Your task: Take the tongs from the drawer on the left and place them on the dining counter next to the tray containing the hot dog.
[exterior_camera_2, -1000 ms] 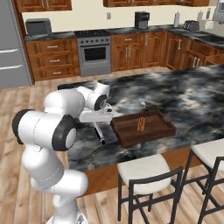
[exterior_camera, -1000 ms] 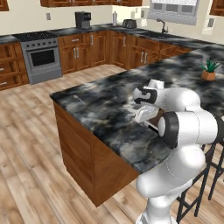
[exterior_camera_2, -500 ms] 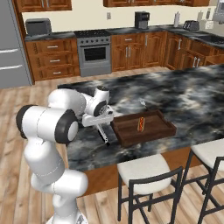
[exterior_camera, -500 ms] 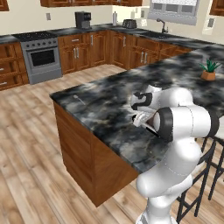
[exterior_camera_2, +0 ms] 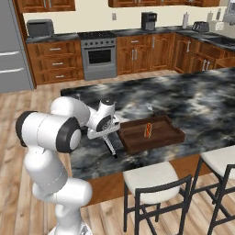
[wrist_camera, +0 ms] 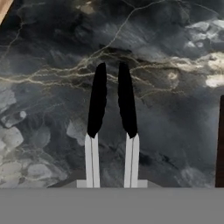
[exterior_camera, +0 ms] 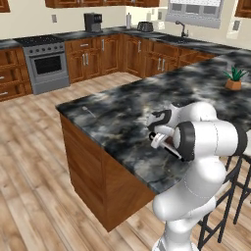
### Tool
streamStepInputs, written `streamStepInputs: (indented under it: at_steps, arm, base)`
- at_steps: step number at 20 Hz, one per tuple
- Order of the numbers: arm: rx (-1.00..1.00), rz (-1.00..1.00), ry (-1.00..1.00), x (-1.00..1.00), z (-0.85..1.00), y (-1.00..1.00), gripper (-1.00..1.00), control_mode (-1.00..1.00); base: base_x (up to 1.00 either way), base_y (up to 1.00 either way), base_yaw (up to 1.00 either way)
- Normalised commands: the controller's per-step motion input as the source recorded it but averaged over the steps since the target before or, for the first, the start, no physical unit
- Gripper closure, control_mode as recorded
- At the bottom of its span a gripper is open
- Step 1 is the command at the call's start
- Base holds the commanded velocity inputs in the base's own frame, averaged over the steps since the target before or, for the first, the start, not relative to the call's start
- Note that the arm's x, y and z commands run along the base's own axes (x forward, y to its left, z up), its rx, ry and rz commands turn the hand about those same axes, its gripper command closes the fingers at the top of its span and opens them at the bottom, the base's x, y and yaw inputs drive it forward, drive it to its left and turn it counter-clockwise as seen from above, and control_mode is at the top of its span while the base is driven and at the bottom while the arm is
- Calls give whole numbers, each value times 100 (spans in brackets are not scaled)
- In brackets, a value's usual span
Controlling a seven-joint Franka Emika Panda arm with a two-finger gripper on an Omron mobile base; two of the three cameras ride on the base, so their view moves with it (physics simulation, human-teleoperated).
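My gripper [exterior_camera_2: 108, 132] is shut on the tongs [exterior_camera_2: 111, 146], a slim silvery utensil with a black end. It holds them low over the dining counter [exterior_camera_2: 193, 98], just left of the dark wooden tray [exterior_camera_2: 134, 143]. The hot dog [exterior_camera_2: 148, 130] lies in the tray. In the hand view my gripper's fingers [wrist_camera: 97, 100] run forward as two silver arms with black ends over the marbled top [wrist_camera: 48, 65], and the tray's edge [wrist_camera: 220, 144] stands at the right. From the left base view the gripper [exterior_camera: 156, 139] sits near the counter's front edge. Drawers are in view left of the stove.
Bar stools [exterior_camera_2: 151, 183] stand at the counter's near side. A small potted plant [exterior_camera: 234, 78] sits far along the counter. A stove [exterior_camera_2: 97, 57] and wooden cabinets line the back wall. Wooden floor [exterior_camera: 34, 162] lies left of the counter.
My hand has sunk lower toward the counter top with the tongs still in it, staying just left of the tray. The tray and hot dog have not moved.
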Motion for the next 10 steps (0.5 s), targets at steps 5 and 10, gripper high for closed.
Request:
streamStepInputs:
  at_steps: [5,10]
  arm:
    - [0,0,-6,1,-12,0,100,-100]
    - [0,0,-2,31,0,0,100,-100]
  base:
    - [0,0,0]
    - [0,0,0]
